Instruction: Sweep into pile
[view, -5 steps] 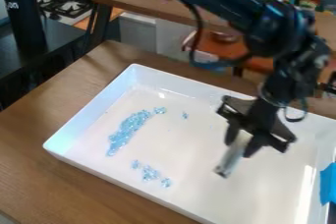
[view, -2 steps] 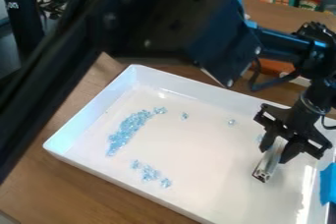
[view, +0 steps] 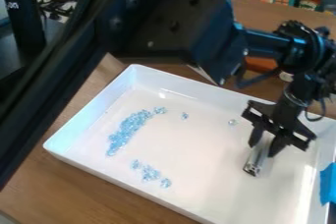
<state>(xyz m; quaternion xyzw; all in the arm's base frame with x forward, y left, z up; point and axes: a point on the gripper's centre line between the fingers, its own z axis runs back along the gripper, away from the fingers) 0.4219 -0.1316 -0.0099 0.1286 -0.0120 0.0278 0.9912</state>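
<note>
A brown wooden table (view: pixel 66 193); a white rectangular tray (view: pixel 197 92) lying directly on it.

A black robot arm (view: pixel 167 14) crosses from the upper left, its gripper (view: pixel 264 144) gripping a pale, short-barred tool (view: pixel 256 161) above the right part of a white rectangular tray (view: pixel 89 120) on a wooden table (view: pixel 39 196), with clear bluish beads in a long curved cluster (view: pixel 128 130), a smaller cluster (view: pixel 150 173) nearer the front edge, and two stray bits (view: pixel 184 116) between the long cluster and the gripper.

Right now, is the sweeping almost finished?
Not yet, it seems. One long heap of blue bits already looks gathered. The gripper holds a small pale tool. Left to join: the smaller cluster and two stray bits beyond.
</note>
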